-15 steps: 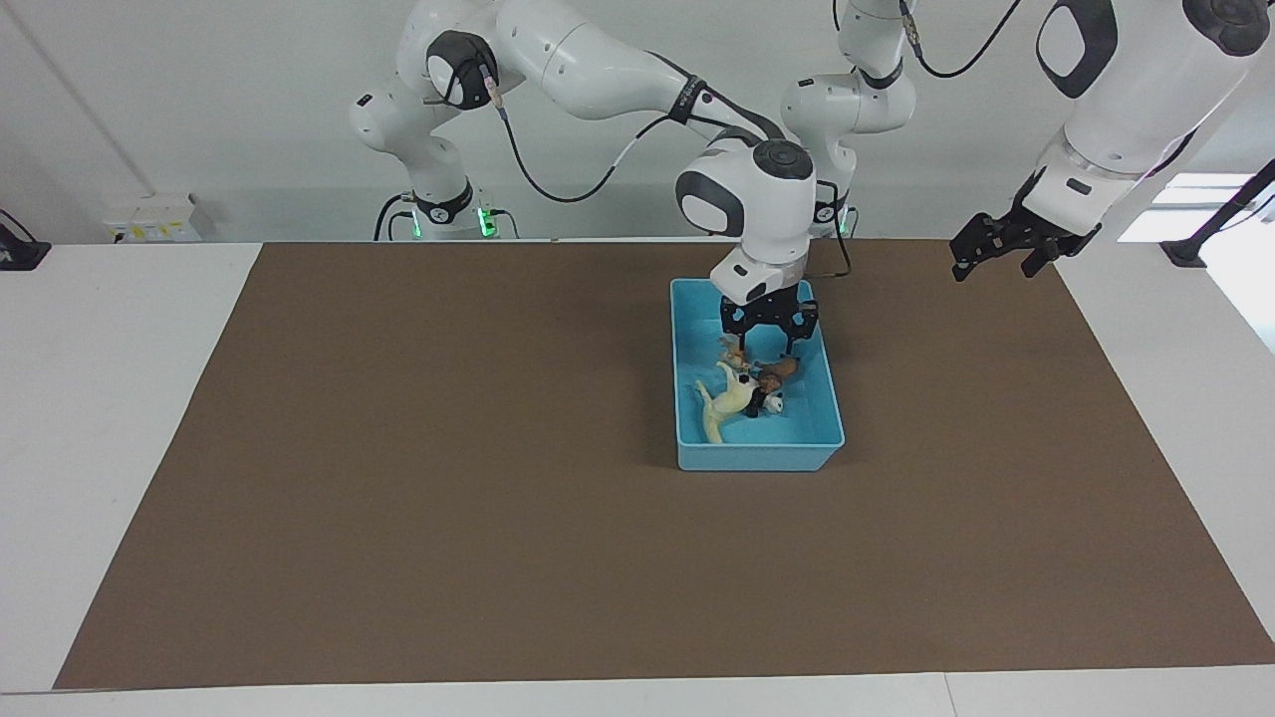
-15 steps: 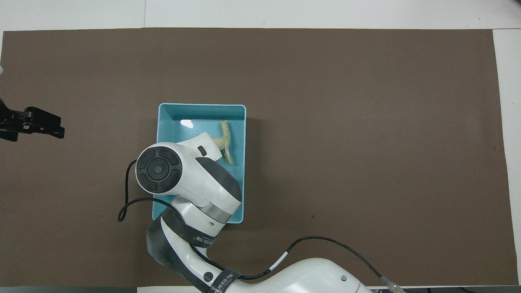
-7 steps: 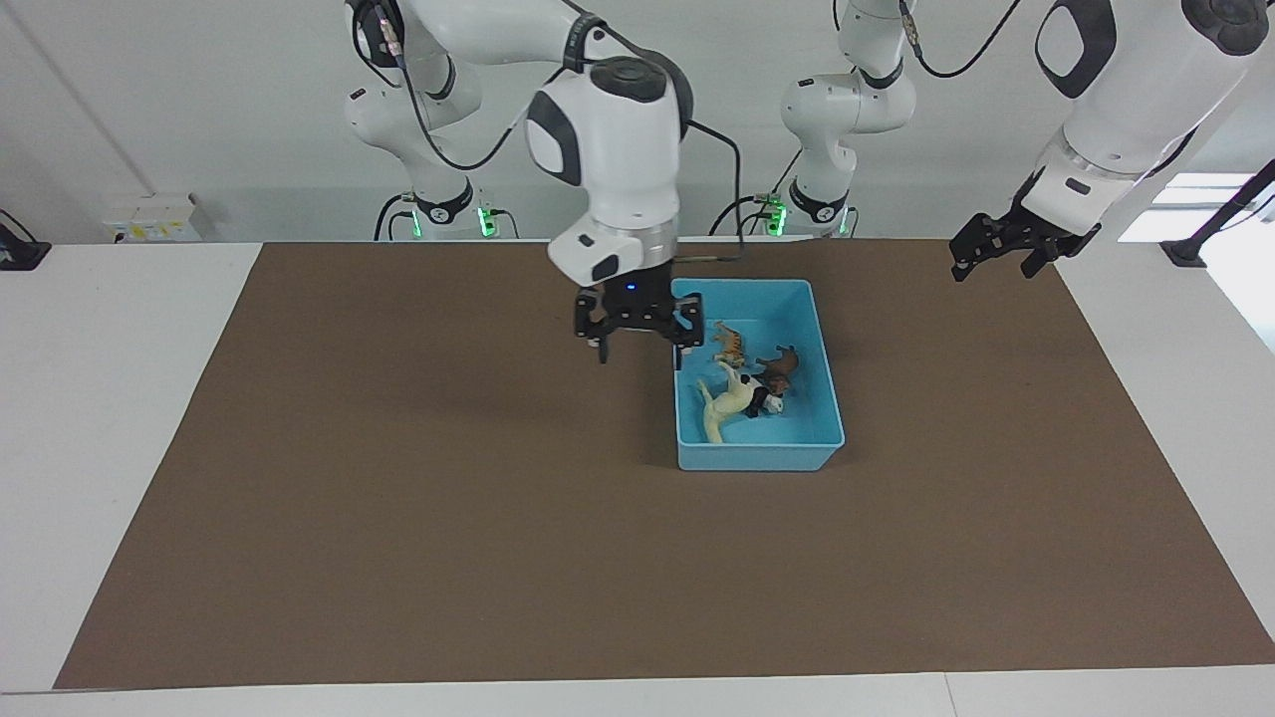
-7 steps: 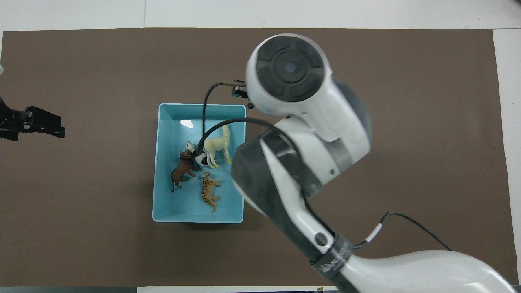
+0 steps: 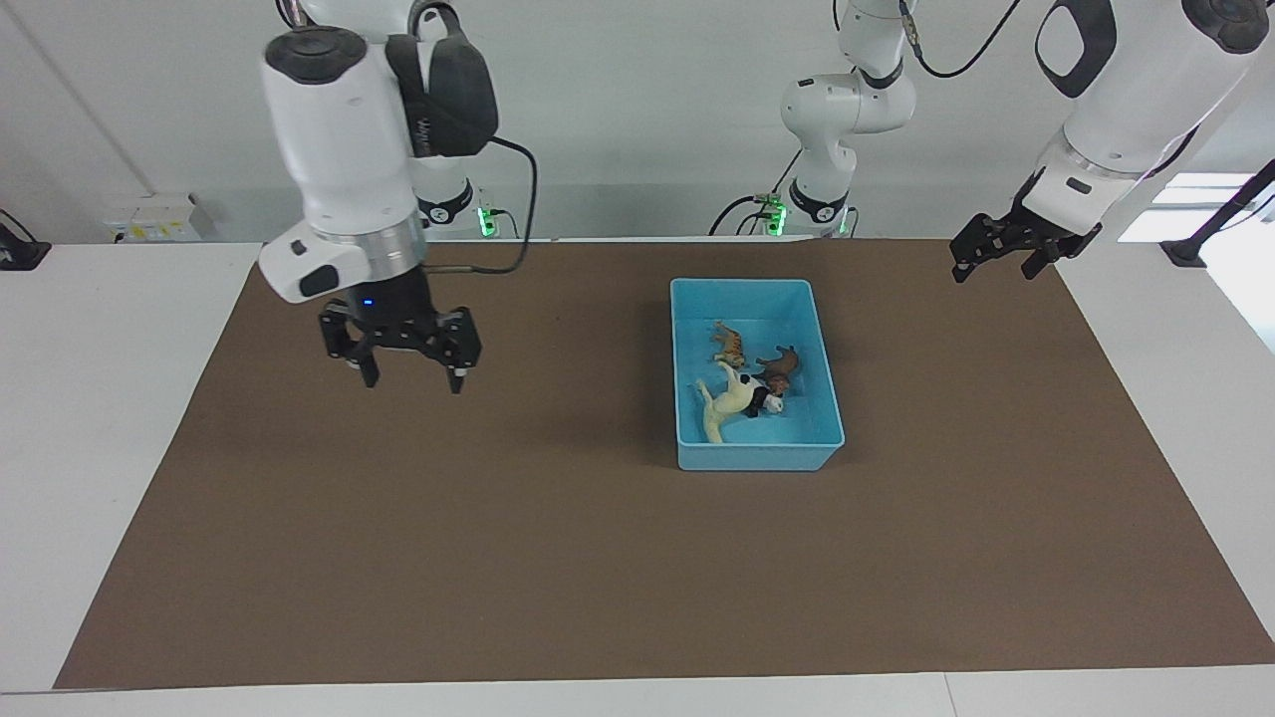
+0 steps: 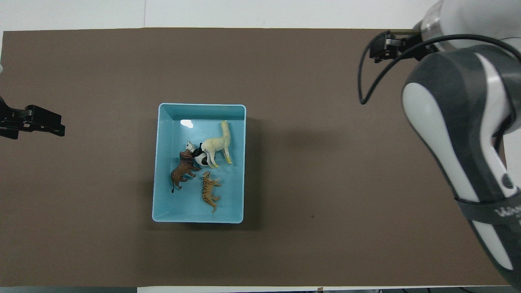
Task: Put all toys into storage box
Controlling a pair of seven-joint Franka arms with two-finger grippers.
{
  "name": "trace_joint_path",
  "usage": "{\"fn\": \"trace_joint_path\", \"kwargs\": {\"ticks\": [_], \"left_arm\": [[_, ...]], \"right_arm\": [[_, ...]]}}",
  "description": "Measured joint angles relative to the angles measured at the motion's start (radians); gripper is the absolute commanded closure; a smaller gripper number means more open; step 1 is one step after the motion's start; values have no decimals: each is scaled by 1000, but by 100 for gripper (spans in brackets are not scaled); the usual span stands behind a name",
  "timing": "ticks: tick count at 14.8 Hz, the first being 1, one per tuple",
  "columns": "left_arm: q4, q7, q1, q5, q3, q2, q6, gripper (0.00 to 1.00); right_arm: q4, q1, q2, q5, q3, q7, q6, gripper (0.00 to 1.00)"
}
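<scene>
Lying in the storage box [image 5: 757, 453], 4 toys [image 5: 749, 378] sit well apart from the right end effector [image 5: 408, 381].

A brown mat [image 5: 558, 558] [image 6: 325, 183] covers most of the white surface [image 5: 110, 398] [image 6: 285, 12], leaving bare white strips along the edges. At the right arm's end of the surface, against the pale wall [image 5: 618, 149], sits a white outlet box [image 5: 154, 218] with small yellow labels. A black stand [image 5: 1210, 224] rests at the left arm's end, near a bright window patch [image 5: 1190, 204].
</scene>
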Motion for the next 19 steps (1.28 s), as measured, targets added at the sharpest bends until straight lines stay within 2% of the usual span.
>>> {"fn": "trace_joint_path", "kwargs": {"ticks": [3, 5, 8, 11, 19], "left_arm": [[0, 18, 0, 0, 0, 0, 11, 0], [0, 29, 0, 0, 0, 0, 13, 0], [0, 33, 0, 0, 0, 0, 13, 0], [0, 33, 0, -1, 0, -2, 12, 0], [-4, 33, 0, -1, -3, -13, 16, 0]], "right_arm": [[-17, -83, -65, 20, 1, -69, -181, 0], [-86, -131, -124, 36, 1, -112, -225, 0], [-255, -184, -221, 38, 1, -131, -187, 0], [-348, -195, -277, 39, 2, -131, -143, 0], [-326, -221, -300, 43, 4, -131, -111, 0]]}}
